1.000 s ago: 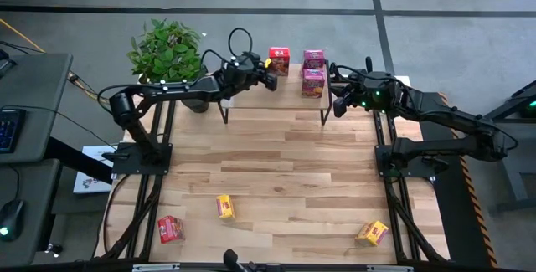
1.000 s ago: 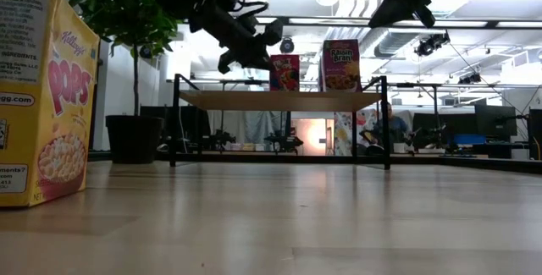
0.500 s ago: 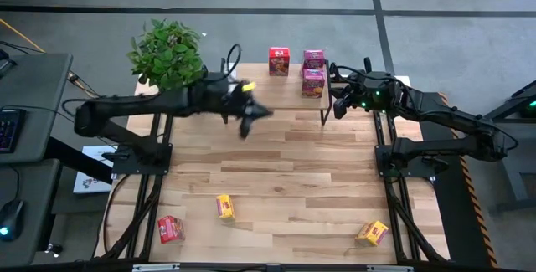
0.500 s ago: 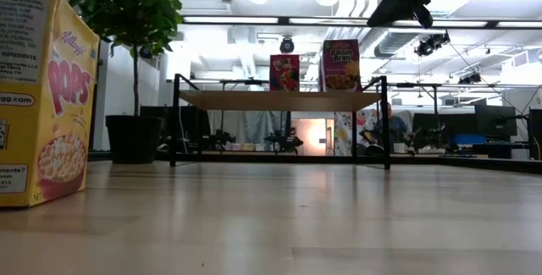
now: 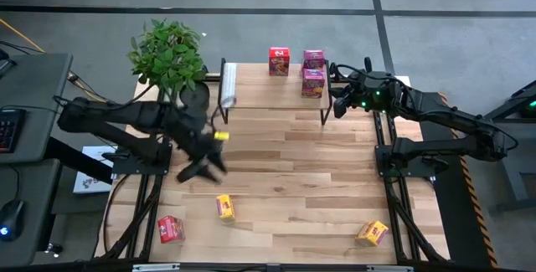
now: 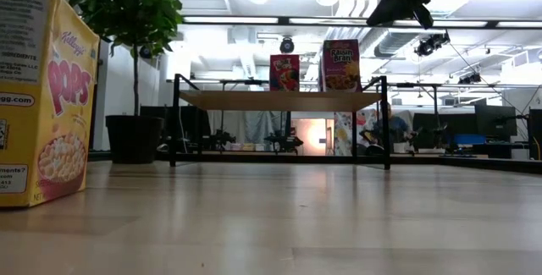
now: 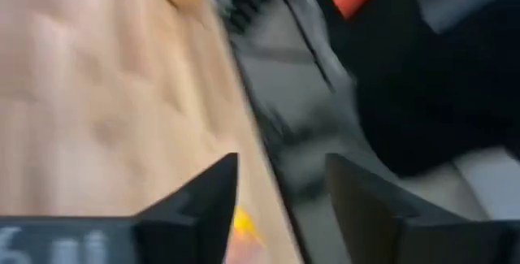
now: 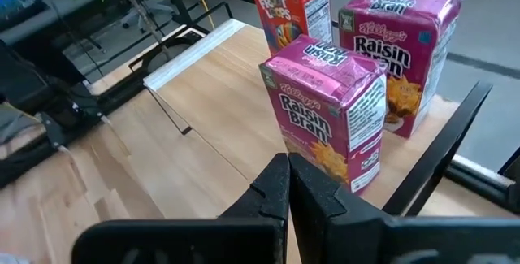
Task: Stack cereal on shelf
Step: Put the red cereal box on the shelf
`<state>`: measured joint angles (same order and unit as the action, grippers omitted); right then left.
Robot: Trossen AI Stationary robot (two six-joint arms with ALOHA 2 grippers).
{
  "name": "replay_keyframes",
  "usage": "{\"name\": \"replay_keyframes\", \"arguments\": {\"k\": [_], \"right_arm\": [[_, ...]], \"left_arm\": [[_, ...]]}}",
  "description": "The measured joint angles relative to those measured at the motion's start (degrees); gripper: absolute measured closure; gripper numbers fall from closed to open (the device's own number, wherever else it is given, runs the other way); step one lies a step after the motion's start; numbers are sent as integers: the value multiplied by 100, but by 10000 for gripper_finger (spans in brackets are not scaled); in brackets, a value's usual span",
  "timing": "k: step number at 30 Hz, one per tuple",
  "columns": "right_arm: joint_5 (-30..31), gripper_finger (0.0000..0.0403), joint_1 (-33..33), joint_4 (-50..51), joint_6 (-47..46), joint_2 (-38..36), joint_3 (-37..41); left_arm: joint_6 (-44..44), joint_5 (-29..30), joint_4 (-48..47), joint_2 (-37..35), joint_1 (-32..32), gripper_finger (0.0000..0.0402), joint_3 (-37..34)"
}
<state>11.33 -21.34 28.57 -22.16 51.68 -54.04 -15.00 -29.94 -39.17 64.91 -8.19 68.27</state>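
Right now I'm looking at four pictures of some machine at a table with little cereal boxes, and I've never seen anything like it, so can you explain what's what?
It is a robot with two dark arms, each ending in a two-finger gripper. One picture looks straight down on the table, one looks level across it, and two come from cameras on the wrists.

A low wooden shelf at the far end carries a red box and two pink boxes. Three boxes lie on the table itself: a yellow box, a second red box and another yellow box.

The left gripper is over the table, fingers apart and empty. The right gripper waits shut beside the shelf, holding nothing. A potted plant stands at the corner.
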Motion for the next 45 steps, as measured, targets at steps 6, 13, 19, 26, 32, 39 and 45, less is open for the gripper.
{"name": "replay_keyframes", "arguments": {"k": [6,13,19,26,32,39,45], "right_arm": [[-69,403,0,23,-265,0,0],[-68,402,-2,40,-338,0,0],[-66,402,0,87,-267,0,0],[-258,402,0,292,10,0,0],[-268,402,-2,348,16,0,0],[-280,402,0,385,18,2,0],[-280,402,-1,450,18,0,0]], "left_arm": [[717,-710,-1618,2,-1278,151,0],[1221,592,-1833,6,-3458,151,5],[1198,2208,-1775,195,-4996,152,57],[1807,2914,-1905,1024,-5773,151,59],[1645,3638,-2523,1745,-5698,151,59],[913,2971,-2593,1789,-5645,151,59],[1177,3021,-2586,1674,-5710,151,57]]}}
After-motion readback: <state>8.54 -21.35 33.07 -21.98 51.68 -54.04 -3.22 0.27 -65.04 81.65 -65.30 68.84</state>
